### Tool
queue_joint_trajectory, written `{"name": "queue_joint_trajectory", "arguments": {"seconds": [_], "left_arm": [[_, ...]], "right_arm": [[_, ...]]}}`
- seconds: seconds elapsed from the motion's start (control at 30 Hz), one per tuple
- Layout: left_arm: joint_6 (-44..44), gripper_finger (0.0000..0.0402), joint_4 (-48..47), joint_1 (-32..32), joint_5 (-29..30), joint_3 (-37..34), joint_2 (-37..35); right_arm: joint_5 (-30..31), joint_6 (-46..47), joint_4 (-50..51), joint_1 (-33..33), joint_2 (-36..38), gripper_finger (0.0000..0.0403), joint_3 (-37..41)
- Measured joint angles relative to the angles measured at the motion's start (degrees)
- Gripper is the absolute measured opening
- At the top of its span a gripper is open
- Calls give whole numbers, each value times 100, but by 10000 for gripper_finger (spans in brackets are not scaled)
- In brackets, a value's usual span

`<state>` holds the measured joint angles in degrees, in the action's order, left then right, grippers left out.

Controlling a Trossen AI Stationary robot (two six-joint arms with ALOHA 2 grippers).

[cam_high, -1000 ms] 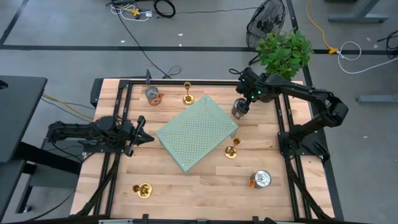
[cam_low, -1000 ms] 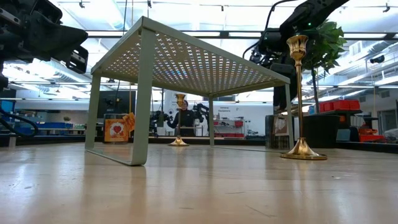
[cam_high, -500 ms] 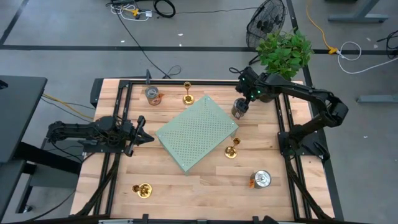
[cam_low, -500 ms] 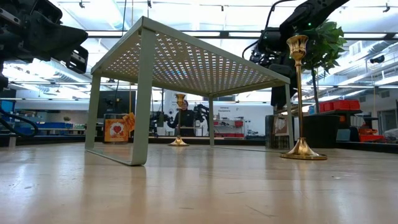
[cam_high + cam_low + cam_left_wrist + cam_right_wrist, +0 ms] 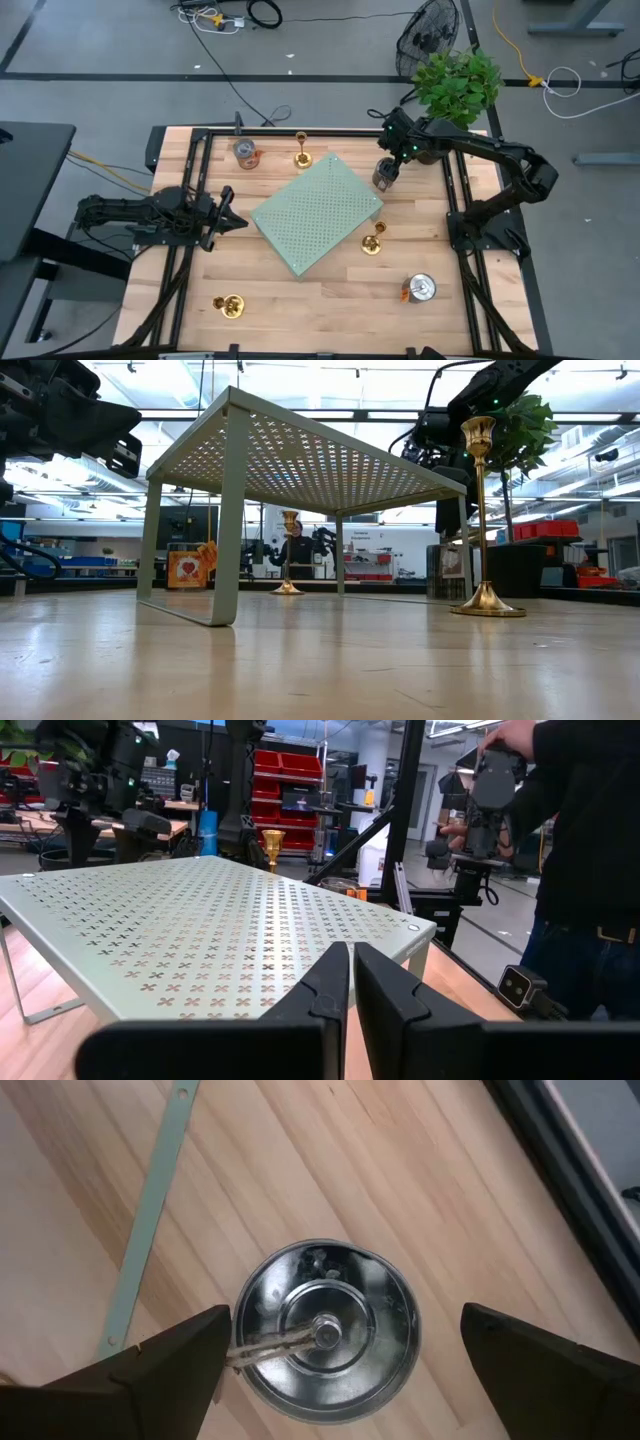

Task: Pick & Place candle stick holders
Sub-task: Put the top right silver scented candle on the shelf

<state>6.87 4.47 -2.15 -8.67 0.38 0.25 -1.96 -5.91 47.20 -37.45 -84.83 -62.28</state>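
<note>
Candle stick holders, three in shiny brass, stand scattered around a pale green perforated rack [image 5: 316, 214] at the centre of the wooden table [image 5: 330, 300]. Reading the overhead view as a clock face centred on the rack, one holder [image 5: 301, 156] stands at 12 o'clock near the far edge, a second [image 5: 373, 241] sits just beside the rack's corner at about 4 o'clock, and the third [image 5: 231, 306] is well apart at about 7 o'clock, close to the near edge.

Three silver tin cans share the table: one [image 5: 245, 152] at 11 o'clock beside the far holder, one [image 5: 419, 288] at 5 o'clock, and one [image 5: 383, 176] at 2 o'clock, touching or just beside the rack's corner.

The right gripper [image 5: 390, 170] hangs directly over that 2 o'clock can, fingers [image 5: 165, 1365] spread wide on either side of the can's round knobbed lid [image 5: 325, 1328], gripping nothing. The left gripper [image 5: 228, 218] waits at 9 o'clock, just off the rack's edge, its two fingers [image 5: 318, 1005] pressed almost together with nothing between them.

From table level, the tall holder [image 5: 482, 520] rises at the right with its cup level with the rack's top, while another [image 5: 288, 555] shows beneath the rack. A can label [image 5: 187, 570] seen under the rack bears a red heart; no lettering on it can be made out. A potted green plant [image 5: 456, 82] stands at the far right corner, and a person in dark clothing [image 5: 585, 870] is beyond the table.
</note>
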Motion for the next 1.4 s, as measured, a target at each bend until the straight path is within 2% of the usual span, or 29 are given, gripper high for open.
{"name": "queue_joint_trajectory", "arguments": {"seconds": [0.9,1.4], "left_arm": [[1,25,-2,-2,0,1,1],[0,25,0,-1,0,2,2]], "right_arm": [[2,-107,-92,-2,-366,400,0],[-66,-8,-111,0,-222,400,2]]}}
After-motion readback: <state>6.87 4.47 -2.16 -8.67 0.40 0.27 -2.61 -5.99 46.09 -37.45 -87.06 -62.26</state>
